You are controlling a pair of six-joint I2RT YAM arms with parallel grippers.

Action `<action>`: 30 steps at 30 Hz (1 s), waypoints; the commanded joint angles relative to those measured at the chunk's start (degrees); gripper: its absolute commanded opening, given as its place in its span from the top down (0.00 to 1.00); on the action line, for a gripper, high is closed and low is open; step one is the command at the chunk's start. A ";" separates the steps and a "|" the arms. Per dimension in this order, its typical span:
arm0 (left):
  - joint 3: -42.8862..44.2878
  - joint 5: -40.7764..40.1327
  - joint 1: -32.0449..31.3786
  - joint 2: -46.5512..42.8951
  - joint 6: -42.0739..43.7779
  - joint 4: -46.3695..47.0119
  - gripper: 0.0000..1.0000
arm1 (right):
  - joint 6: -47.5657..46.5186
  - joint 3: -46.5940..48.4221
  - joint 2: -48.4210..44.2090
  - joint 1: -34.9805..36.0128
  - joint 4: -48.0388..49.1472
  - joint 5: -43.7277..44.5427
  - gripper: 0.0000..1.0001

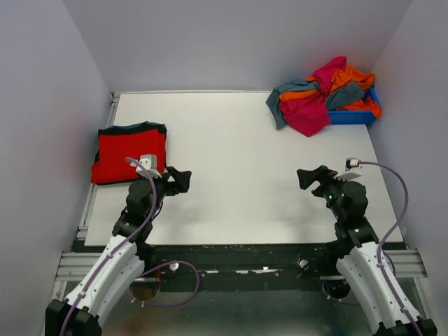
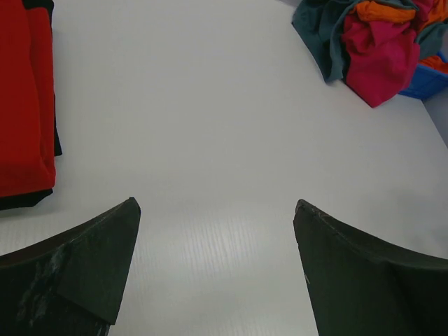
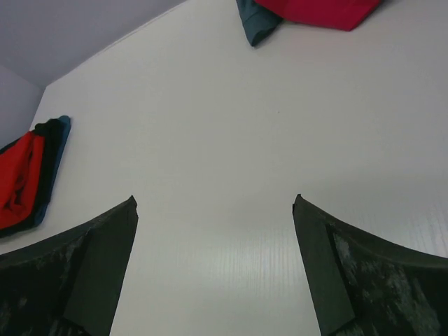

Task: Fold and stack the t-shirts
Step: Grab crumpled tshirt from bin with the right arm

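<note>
A folded bright red t-shirt [image 1: 130,155] tops a small stack at the table's left edge, with dark and teal cloth edges under it; the same folded red t-shirt [image 2: 24,98] fills the left of the left wrist view, and the stack [image 3: 24,182] shows at the left of the right wrist view. A crumpled heap of magenta, orange and grey-teal t-shirts [image 1: 323,98] spills from the tray at the back right. My left gripper [image 1: 181,179] hangs open just right of the stack, nothing between its fingers. My right gripper [image 1: 309,177] is open over bare table, well short of the heap.
A blue plastic tray [image 1: 358,115] sits in the back right corner under the heap. The white table [image 1: 231,168] is walled on three sides. A purple cable [image 1: 392,210] loops beside the right arm.
</note>
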 commanded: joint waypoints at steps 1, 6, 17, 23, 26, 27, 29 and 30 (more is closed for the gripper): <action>-0.33 2.69 -0.07 0.07 0.82 1.50 0.01 | 1.20 -1.57 -2.68 0.30 -0.99 -0.63 0.00; -0.15 2.95 -0.07 1.03 0.64 1.68 0.01 | 1.38 -3.07 -4.53 0.30 -0.02 0.07 0.00; 0.11 6.37 -0.07 8.67 -1.90 8.35 0.01 | 7.53 3.85 9.06 0.39 4.91 0.68 0.07; 5.38 6.20 -0.25 17.29 -7.61 10.46 0.02 | 9.11 21.08 25.68 0.30 -2.22 7.71 0.08; 8.10 5.94 -0.86 21.24 -9.20 13.44 0.02 | 9.29 28.72 32.44 0.13 -2.74 9.91 0.08; 9.16 5.94 -1.04 22.82 -9.38 14.06 0.02 | 9.46 31.45 34.38 -0.13 -3.18 10.61 0.08; 11.09 5.94 -1.30 25.63 -9.47 14.94 0.02 | 9.99 35.93 38.77 -1.01 -3.80 11.14 0.09; 11.97 6.11 -1.39 26.87 -9.29 15.47 0.02 | 10.25 37.96 40.71 -1.54 -3.89 10.97 0.10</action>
